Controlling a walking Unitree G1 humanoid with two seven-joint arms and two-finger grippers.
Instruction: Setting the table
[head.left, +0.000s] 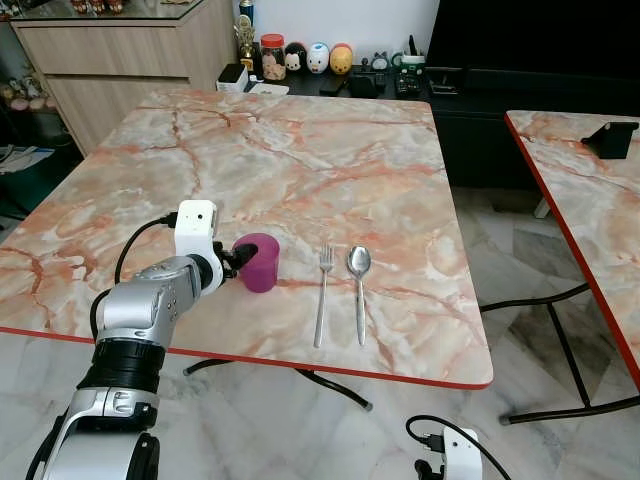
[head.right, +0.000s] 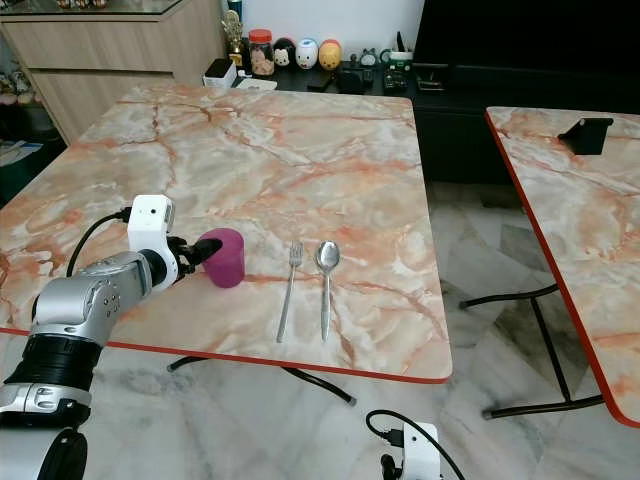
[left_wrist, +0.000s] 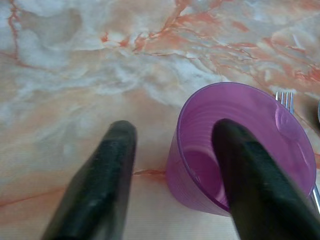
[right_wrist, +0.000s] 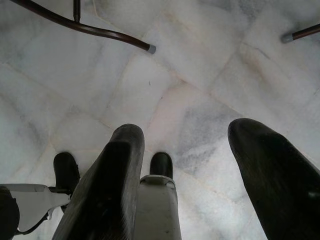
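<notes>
Our left gripper is straddling the rim of the purple cup, one finger inside, one outside, not yet pinching. Closing crookedly, we are risking tipping it toward the fork and spoon just beyond. Our right gripper is hanging spread over the floor.

Head eyes overlook table, wrists close (right floorward)

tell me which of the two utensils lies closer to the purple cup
The fork: it lies right beside the purple cup, which the left end effector straddles at the rim. The spoon lies on the fork's far side.
</notes>
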